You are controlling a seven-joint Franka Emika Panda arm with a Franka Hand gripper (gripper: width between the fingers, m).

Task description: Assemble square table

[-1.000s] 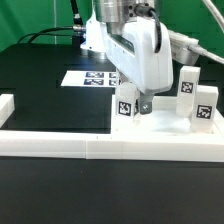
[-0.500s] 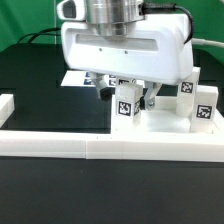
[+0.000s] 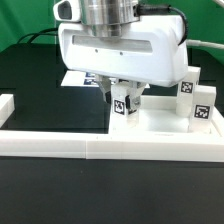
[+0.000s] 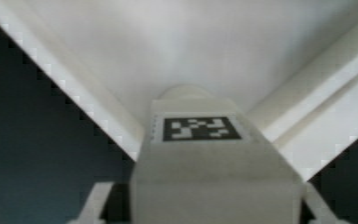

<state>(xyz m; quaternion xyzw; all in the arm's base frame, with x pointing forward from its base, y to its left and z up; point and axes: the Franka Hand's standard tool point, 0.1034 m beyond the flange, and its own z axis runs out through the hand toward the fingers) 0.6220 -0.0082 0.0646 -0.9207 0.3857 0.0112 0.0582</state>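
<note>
Robotics lab bench: black table (image 3: 50,90) fenced by white border bars (image 3: 110,148), marker board (image 3: 78,78) of printed tags, Franka arm (image 3: 122,50) overhead.

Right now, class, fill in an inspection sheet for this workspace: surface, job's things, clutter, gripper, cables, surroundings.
Surface: black table top, edged by white border bars.
Job's things: white square slab; one tagged leg block upright on it between the fingers; two more leg blocks on the exterior view's right.
Clutter: marker board flat, partly hidden by the arm.
Gripper: gripper around the leg block; firm grip not confirmed.
Cables: black cable behind the table.
Surroundings: green backdrop.
</note>
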